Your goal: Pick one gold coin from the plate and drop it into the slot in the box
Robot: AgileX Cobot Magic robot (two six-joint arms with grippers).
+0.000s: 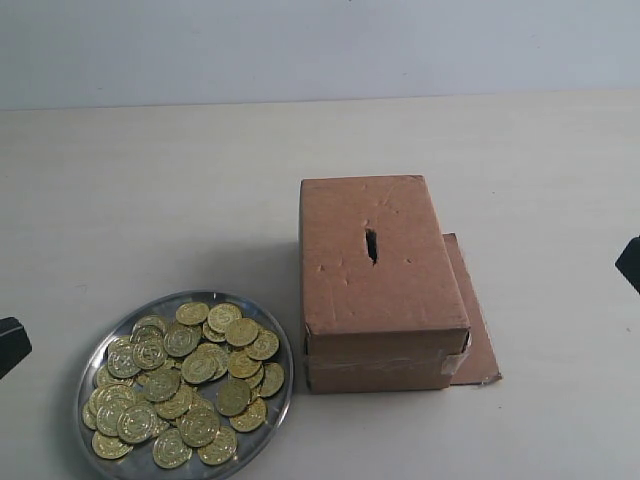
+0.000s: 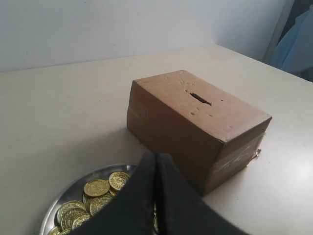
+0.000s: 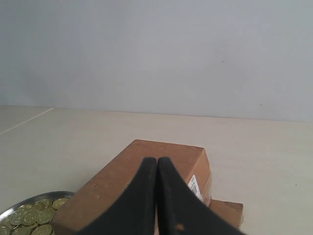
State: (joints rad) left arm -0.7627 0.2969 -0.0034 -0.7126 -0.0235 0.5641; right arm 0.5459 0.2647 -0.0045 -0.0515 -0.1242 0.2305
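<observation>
Plainly, the left hand (image 2: 155, 156) and right hand (image 3: 157, 160) are clenched, empty; coins (image 1: 185, 385) overlap on the plate (image 1: 275, 420) at seven o'clock of the box (image 1: 385, 300), so two may lift together.

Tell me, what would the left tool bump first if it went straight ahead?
Probably the box, on the brown side wall facing the plate. The shut left tool points at it across the coins, though depth is hard to judge.
</observation>
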